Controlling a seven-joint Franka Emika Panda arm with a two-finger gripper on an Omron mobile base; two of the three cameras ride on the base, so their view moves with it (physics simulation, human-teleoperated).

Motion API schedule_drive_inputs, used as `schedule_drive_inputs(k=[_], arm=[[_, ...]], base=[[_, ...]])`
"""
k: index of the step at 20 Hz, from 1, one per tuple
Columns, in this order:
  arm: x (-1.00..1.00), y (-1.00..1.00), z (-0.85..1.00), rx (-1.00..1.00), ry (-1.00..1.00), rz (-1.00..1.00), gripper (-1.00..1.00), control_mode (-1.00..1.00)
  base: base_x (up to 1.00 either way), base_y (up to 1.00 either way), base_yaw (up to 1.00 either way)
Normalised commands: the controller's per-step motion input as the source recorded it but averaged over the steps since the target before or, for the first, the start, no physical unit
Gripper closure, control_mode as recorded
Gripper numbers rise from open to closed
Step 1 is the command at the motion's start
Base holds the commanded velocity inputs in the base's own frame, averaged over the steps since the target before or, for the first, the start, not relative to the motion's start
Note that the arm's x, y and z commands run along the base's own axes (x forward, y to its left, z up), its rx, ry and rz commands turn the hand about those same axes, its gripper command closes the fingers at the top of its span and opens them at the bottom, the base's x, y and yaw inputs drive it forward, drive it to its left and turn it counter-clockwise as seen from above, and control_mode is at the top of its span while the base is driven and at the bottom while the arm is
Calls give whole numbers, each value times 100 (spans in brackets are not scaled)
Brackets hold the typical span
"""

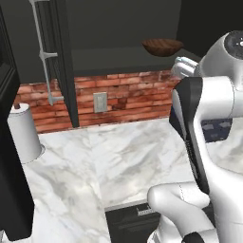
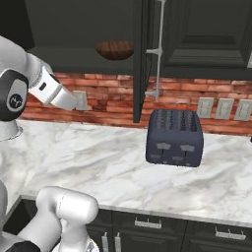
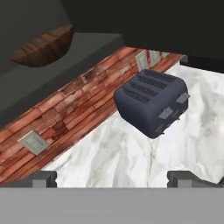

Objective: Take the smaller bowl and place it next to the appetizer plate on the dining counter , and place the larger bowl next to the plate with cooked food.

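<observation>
Progress: early stage, judged from layout. Shallow dark brown wooden bowl sits on the open shelf of the dark wall cabinet, above the red brick backsplash, near the shelf's front edge and just beside the open cabinet door's edge in the right base view. Not yet grasped, not yet moved.

Gripper: released, jaws spread wide, nothing between the fingertips. Hand view looks along the claw over the white grey-veined marble worktop toward the backsplash; the wooden bowl lies at that view's upper left, well apart from the tips. The white arm is raised over the worktop, forearm angled up toward the shelf.

Remaining, est.: reach the shelf, clench on the smaller bowl, carry it to the dining counter, set it beside the appetizer plate; then fetch the larger bowl and set it beside the cooked-food plate. Both placements outstanding.

Count:
- wooden bowl: 1
- dark blue-grey toaster: 1, toward the worktop's rear edge, right of the cabinet door
- white paper towel roll: 1, at the worktop's left rear corner in the left base view
- wall outlet plates: 3 grouped right of the toaster, 1 more beside the arm; exact total cannot be confirmed.
</observation>
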Motion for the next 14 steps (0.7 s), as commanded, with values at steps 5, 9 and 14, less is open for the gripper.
schedule_drive_inputs(k=[5, 9, 14], arm=[[17, 1, 1, 14, -35, 6, -100, -100], [17, 1, 17, 4, -20, 0, -100, -100], [37, 6, 42, 3, 3, 0, -100, -100]], base=[[0, 0, 0], [0, 0, 0], [0, 0, 0]])
